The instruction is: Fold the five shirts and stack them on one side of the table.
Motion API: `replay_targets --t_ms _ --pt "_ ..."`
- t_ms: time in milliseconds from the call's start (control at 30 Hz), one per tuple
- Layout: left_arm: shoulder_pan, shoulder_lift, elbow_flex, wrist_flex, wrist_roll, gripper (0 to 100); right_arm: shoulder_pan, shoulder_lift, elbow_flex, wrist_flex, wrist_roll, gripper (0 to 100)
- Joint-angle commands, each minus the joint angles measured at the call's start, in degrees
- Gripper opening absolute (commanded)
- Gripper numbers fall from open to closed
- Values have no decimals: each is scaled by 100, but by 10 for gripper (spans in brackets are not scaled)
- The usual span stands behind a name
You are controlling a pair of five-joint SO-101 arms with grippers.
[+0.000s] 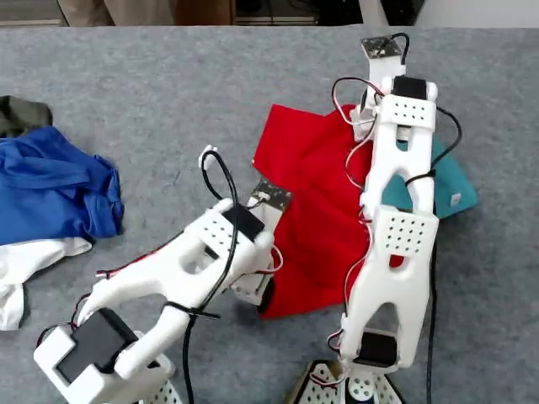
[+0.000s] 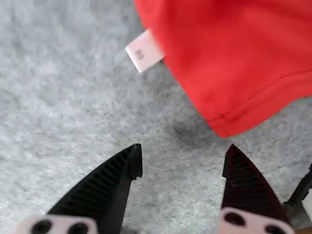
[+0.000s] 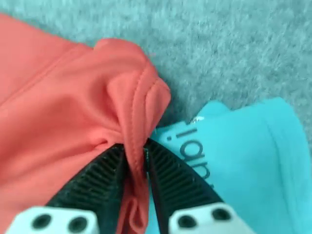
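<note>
My right fingers [image 3: 100, 173] are clamped on a bunched fold of the red shirt [image 1: 312, 194], centre right of the high view (it lies against the teal shirt [image 1: 446, 181]). My left fingers [image 2: 114, 178] stand wide apart, holding nothing, over the bench [image 2: 58, 97] beside the red hem.

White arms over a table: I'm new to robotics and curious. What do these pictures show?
Two small robot arms, each ending in a claw. One picture looks down over the grey table; the others come from a camera on each wrist. The right claw pinches a fold of the red shirt, next to a teal shirt. The left claw hangs open above the table beside the red hem. A blue shirt, white shirt and dark garment lie farther off.
</note>
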Motion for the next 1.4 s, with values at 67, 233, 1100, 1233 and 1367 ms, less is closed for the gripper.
replay_targets --t_ms 67,233,1100,1233,1367 --pt "176 -22 35 -360 510 275 259 92 -13 -273 -62 5" --pt "202 -22 -9 -756 1099 272 251 101 -13 -273 -62 5" --pt "176 1446 -220 -1222 1433 174 251 136 -136 -281 -62 6" --pt "290 1446 -220 -1222 1424 150 251 136 -136 -281 -62 6" --pt "281 1446 -220 -1222 1389 145 251 136 -136 -281 -62 6"
